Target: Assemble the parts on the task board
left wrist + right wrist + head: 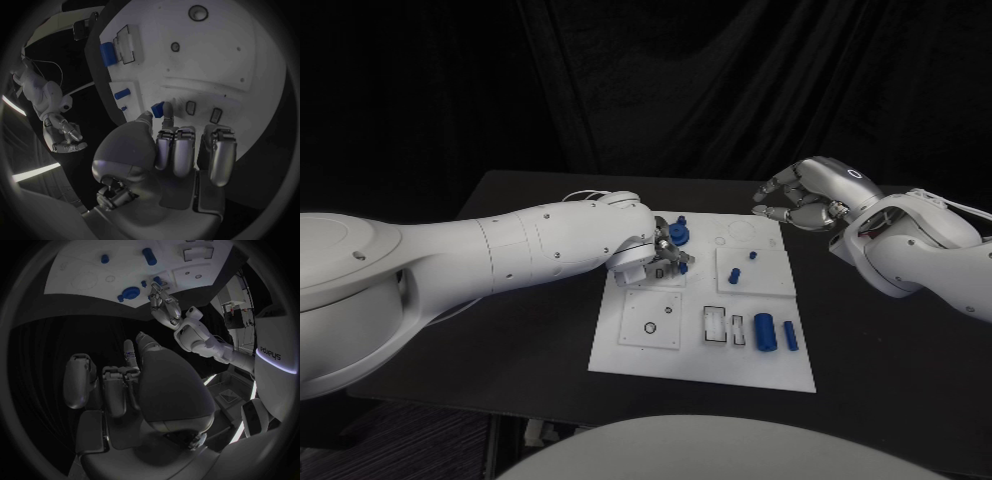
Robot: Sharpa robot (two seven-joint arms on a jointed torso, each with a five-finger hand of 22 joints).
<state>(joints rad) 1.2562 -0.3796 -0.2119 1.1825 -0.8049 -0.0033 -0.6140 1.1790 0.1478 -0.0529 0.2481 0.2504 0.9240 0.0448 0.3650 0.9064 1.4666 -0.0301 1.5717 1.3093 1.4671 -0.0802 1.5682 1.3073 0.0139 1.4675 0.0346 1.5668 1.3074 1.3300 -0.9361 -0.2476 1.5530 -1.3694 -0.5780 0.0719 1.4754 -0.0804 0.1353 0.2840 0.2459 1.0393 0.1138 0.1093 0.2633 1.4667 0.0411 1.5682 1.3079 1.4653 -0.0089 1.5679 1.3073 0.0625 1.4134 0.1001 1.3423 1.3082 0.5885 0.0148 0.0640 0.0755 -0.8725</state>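
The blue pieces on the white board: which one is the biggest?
The thick blue cylinder lying near the board's front right corner. It is fatter and longer than the thin blue rod beside it and the small pieces farther up the task board.

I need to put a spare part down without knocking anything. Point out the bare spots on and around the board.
Bare black table lies right of the white task board, below the right hand. The board's near-left corner is bare too. Crowded: the far-left corner, where the left hand works beside a blue round part, and around the large blue cylinder.
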